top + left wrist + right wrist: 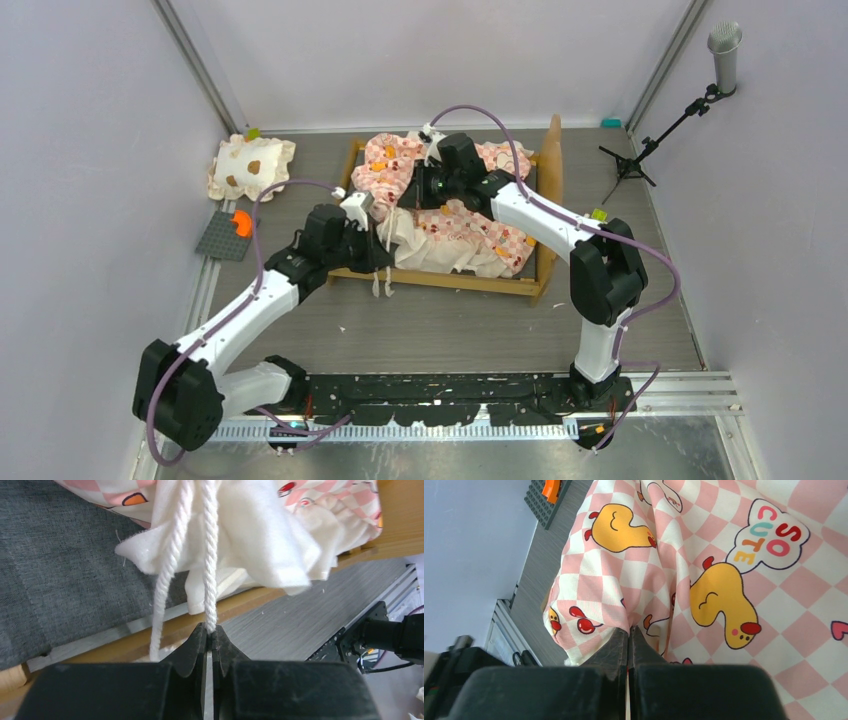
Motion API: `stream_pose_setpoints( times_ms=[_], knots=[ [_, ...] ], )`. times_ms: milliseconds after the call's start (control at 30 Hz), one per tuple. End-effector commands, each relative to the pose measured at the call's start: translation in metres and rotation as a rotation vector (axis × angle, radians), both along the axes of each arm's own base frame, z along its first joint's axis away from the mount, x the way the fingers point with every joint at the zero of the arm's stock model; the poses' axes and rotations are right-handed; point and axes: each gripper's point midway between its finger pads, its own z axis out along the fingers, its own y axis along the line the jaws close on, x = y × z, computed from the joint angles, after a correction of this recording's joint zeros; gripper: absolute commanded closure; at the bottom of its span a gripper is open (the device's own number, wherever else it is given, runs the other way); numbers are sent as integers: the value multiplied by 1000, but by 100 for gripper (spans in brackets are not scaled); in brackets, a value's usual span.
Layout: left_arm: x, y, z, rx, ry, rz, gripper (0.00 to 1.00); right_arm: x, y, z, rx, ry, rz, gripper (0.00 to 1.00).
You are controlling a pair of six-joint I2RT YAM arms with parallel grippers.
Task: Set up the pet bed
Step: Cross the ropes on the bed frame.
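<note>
At pet bed [452, 279] edge, left tool [211, 630] tight on cord [210, 555]; right tool [629, 630] together, perhaps on mattress [704, 540].

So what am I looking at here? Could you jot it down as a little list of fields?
Bed: wooden frame with a pink checked mattress lying rumpled in it, not flat
Left tool: shut on a white cord hanging from the mattress
Right tool: shut on a fold of the mattress
Pillow: on the table at the far left corner, apart from the frame
</note>
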Motion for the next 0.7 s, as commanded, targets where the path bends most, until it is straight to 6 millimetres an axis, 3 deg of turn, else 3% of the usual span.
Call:
stream_pose_setpoints(
  times_ms=[0, 233, 667],
  knots=[
    [-10, 2, 49, -25, -85, -40, 97, 0, -2, 5, 4, -21, 6, 99],
    [-15, 13, 76, 8, -146, -35, 98, -4, 0, 0, 3, -6, 32, 99],
    [-10, 58, 99, 344, -153, -40, 98, -9, 4, -4, 1, 11, 65, 99]
  ],
)
